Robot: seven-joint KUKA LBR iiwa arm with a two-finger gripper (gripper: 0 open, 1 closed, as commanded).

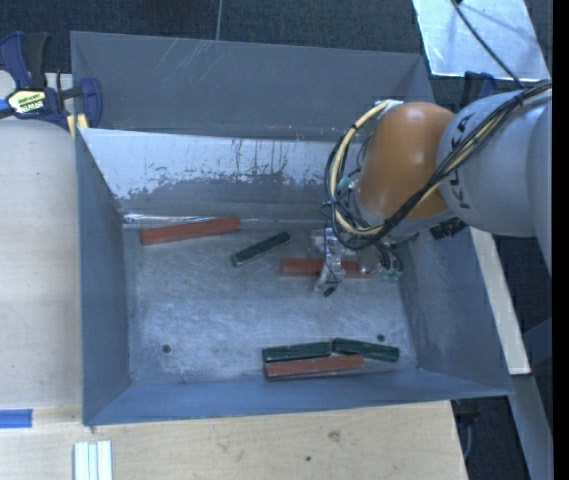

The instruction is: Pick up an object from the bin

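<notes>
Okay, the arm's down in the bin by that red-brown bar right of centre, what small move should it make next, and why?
Probably ease the pincer straight down onto the red-brown bar: it hangs over about the middle of that bar, which lies flat on the bin floor, and the dark green bar to its left lies apart, leaving room.

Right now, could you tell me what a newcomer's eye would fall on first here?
The arm's orange cover looms at the right of the bin, its jaws low over a red-brown bar. A longer red-brown bar lies back left, and dark green bars and a red-brown one lie by the front wall.
</notes>
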